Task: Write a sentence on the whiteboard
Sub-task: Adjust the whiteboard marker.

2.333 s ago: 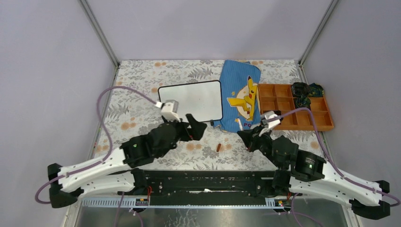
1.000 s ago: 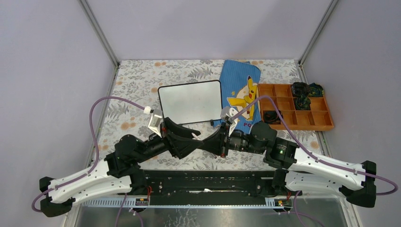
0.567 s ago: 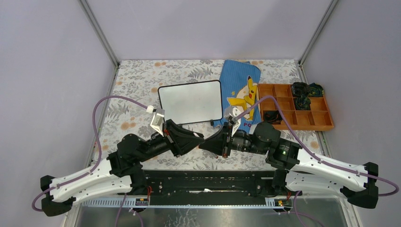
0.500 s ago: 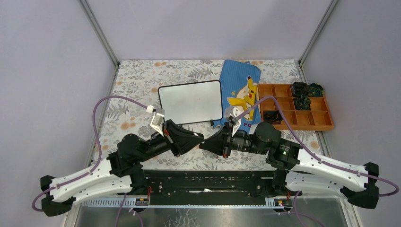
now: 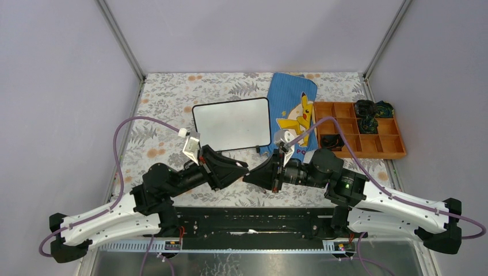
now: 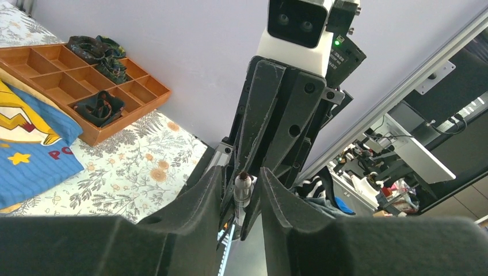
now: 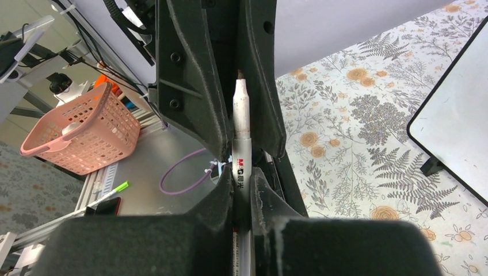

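Black fingers of the right gripper (image 7: pixel 242 181) are clamped tight on a white marker (image 7: pixel 241 132), low on the barrel. Nib bare, pointing away from its own wrist. Left gripper (image 6: pixel 239 175) meets it head-on, jaws parted and straddling the nib end. Left wrist view shows a gap on both sides of the barrel, so no grip there yet. Reads as a handover or re-grip, with the right arm owning the pen.

Top view: marker axis runs roughly 3 to 9 o'clock, nib toward 9. Whiteboard (image 5: pixel 232 123) lies at about 12 o'clock from the meeting point, near but apart. Its long axis is also 9–3, face blank, one small foot showing at the near edge. Nib points along that near edge, not at it, so it likely needs turning toward 12 before any stroke. Left arm sits directly below the board, marginally nearer.

Blue pouch (image 5: pixel 293 115) just beside the board at 3 o'clock. Wooden tray (image 5: pixel 368 154) beyond it, on the floral table (image 5: pixel 167 98).
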Robot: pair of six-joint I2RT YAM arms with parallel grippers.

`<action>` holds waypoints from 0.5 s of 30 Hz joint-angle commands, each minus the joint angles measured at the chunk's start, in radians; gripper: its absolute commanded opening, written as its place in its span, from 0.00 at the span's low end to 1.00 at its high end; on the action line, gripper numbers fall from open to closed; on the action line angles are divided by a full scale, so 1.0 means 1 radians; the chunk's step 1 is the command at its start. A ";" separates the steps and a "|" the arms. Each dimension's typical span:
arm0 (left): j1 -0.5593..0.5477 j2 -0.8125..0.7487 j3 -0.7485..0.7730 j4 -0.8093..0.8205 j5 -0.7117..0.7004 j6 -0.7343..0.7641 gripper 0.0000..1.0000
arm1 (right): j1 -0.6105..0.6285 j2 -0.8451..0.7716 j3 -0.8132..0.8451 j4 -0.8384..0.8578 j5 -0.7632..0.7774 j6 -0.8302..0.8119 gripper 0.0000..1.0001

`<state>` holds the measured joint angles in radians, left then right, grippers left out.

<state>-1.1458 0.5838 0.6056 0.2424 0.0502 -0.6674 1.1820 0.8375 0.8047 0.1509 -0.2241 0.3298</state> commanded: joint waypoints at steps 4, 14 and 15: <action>-0.005 -0.009 -0.010 0.084 -0.018 -0.021 0.30 | -0.002 -0.029 -0.001 0.042 -0.017 -0.006 0.00; -0.005 0.007 -0.008 0.121 0.007 -0.036 0.20 | -0.003 -0.031 -0.012 0.042 -0.039 -0.008 0.00; -0.005 0.009 -0.008 0.126 0.010 -0.038 0.20 | -0.002 -0.031 -0.012 0.042 -0.042 -0.007 0.00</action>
<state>-1.1458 0.5877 0.6037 0.2668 0.0452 -0.6945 1.1820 0.8196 0.7948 0.1497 -0.2306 0.3294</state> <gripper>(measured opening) 0.207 0.080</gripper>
